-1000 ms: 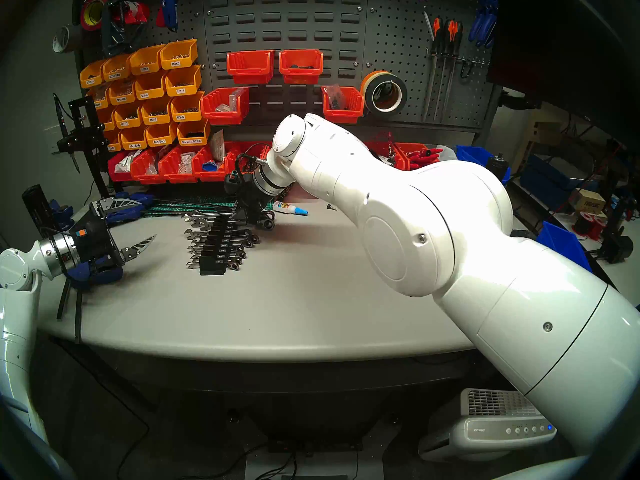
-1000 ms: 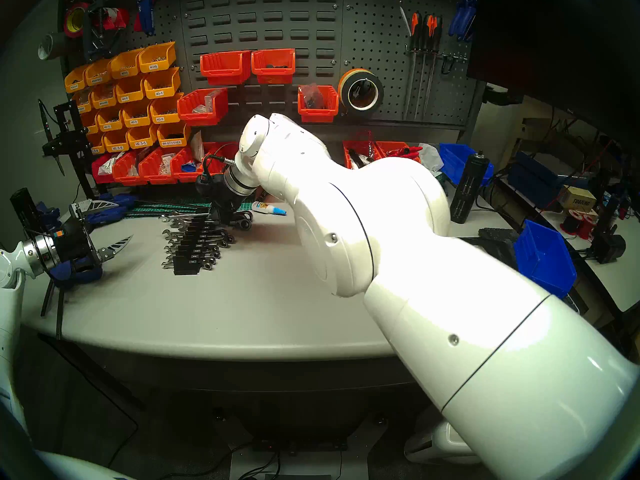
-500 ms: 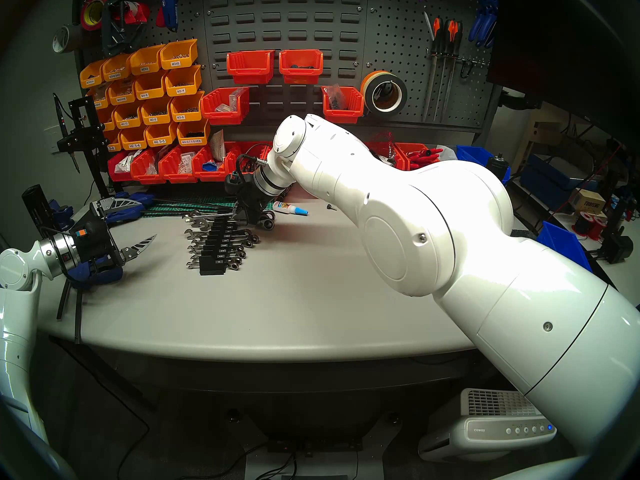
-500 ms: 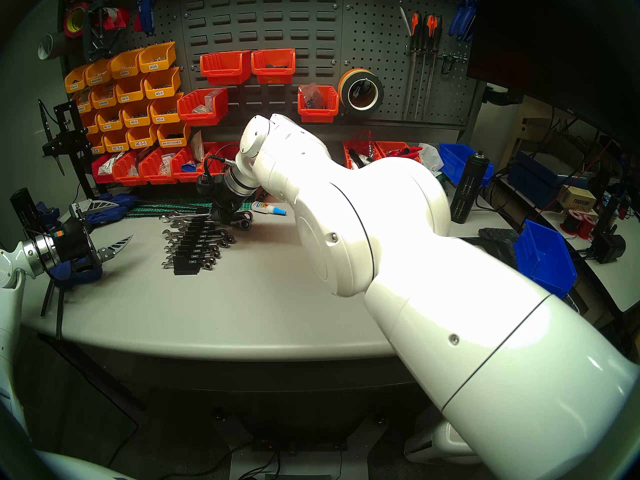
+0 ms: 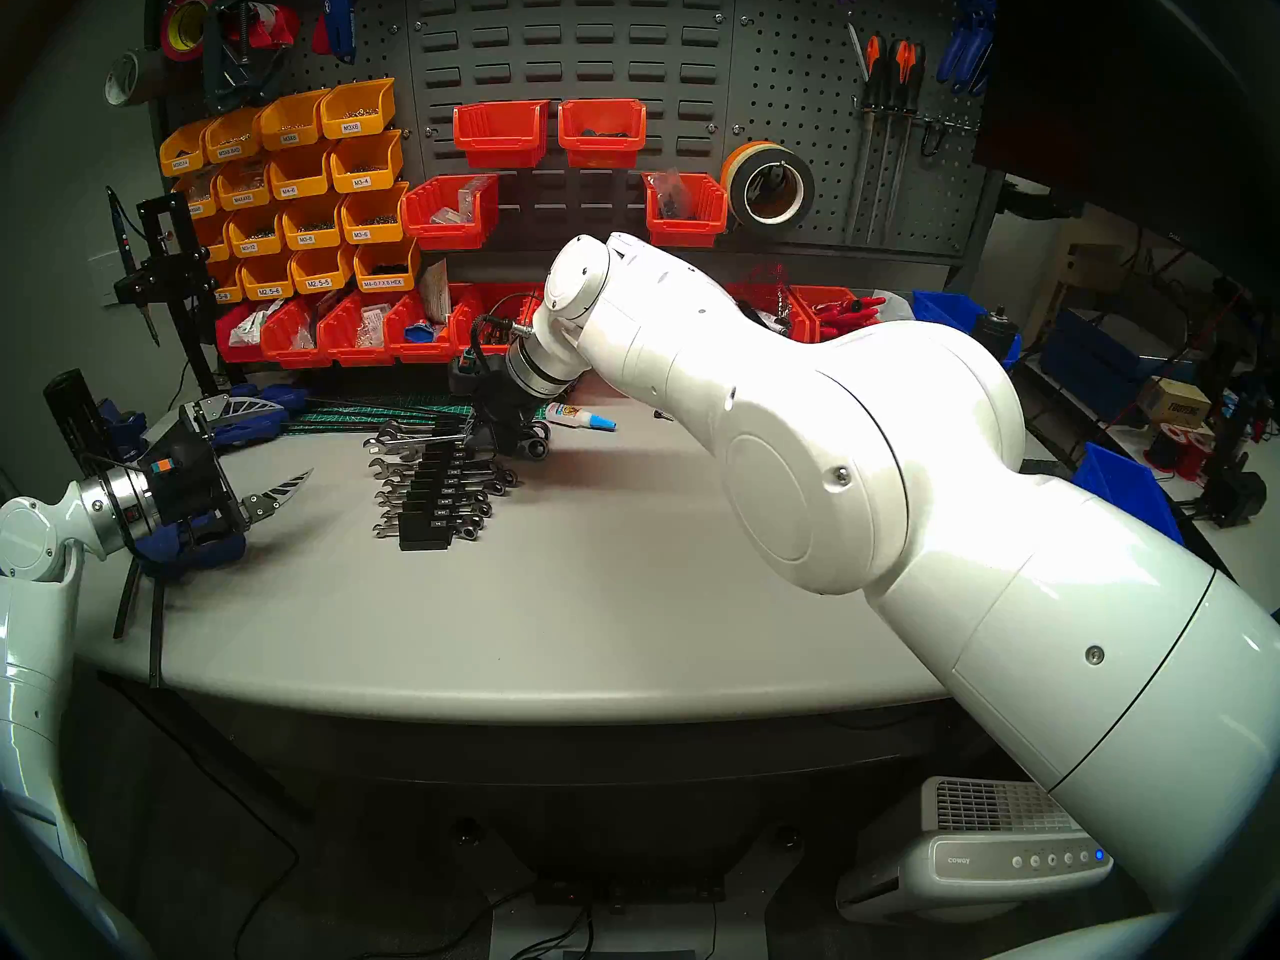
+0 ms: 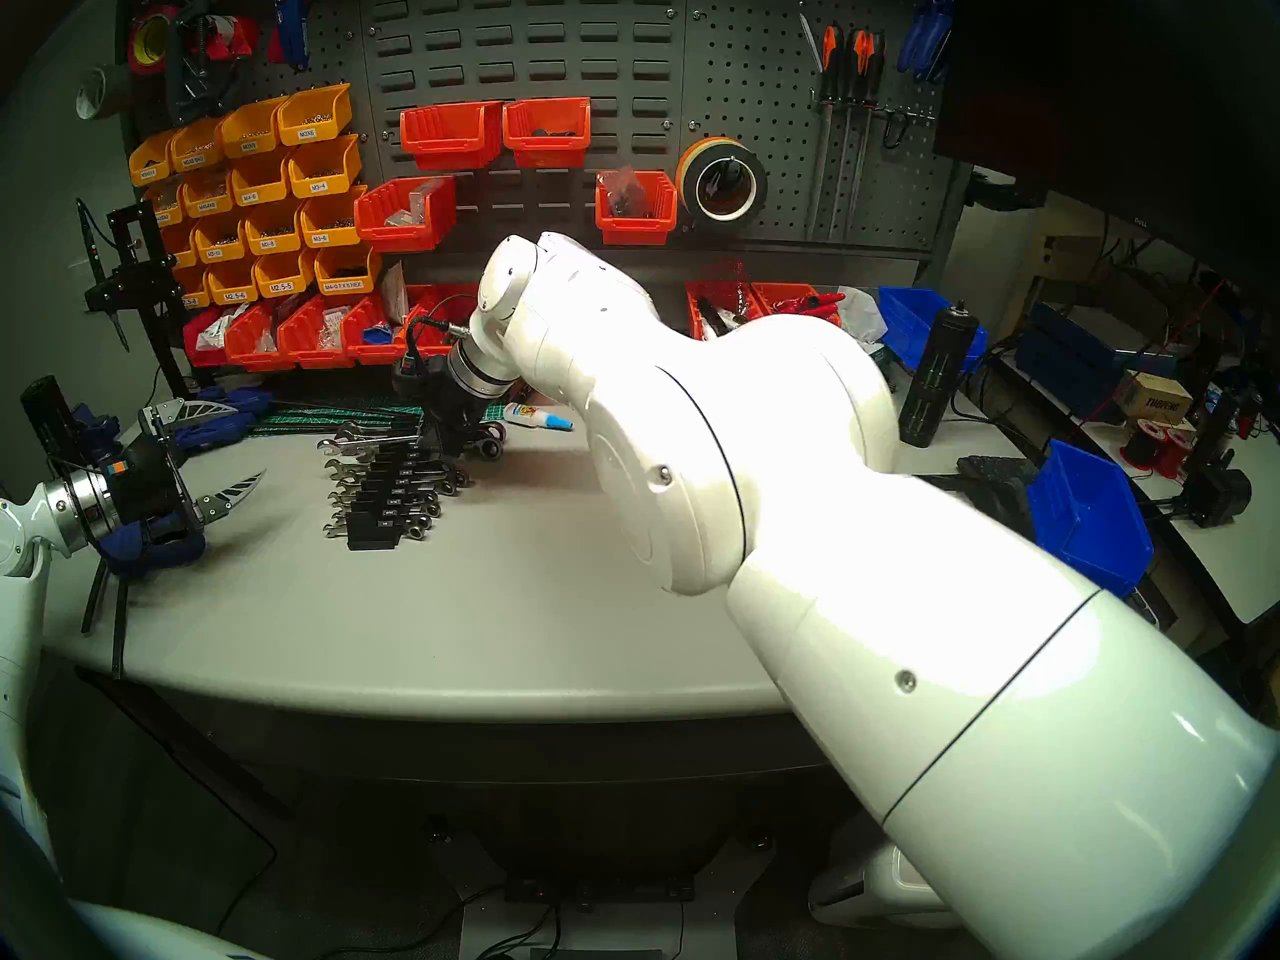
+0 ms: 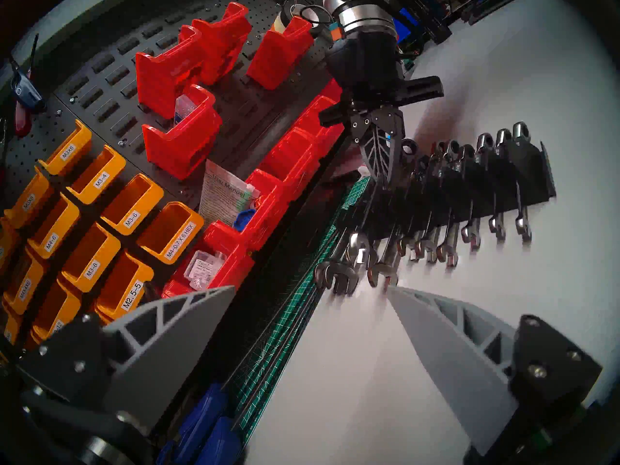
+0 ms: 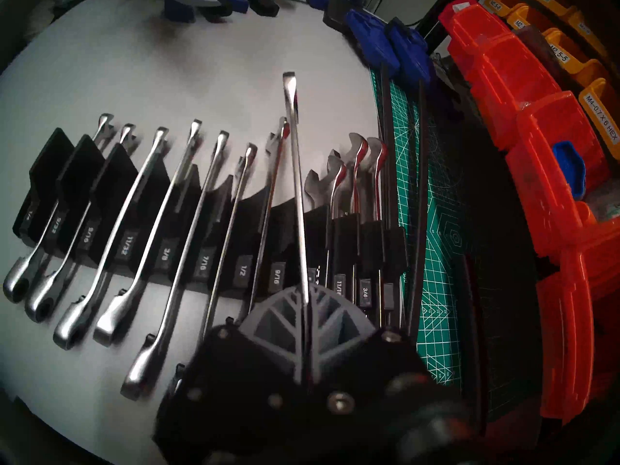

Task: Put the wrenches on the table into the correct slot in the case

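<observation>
Wrench (image 8: 297, 185) clenched in right gripper (image 8: 306, 323), apparently above the rack (image 8: 214, 253) near its 9/16 slot

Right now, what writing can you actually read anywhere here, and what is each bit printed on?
"1/4", "9/32", "5/16", "11/32", "3/8", "7/16", "1/2", "9/16", "3/4": white labels on the black wrench rack.
"M3X6", "M3-4", "M3-6", "M4-6", "M3-8", "M2.5-5", "M4-0.7 X 6 HEX": yellow bins.
"User Manual": leaflet in a red bin.
"coway": white appliance under the table.
Rack labels hidden behind the right end effector: unreadable.
</observation>
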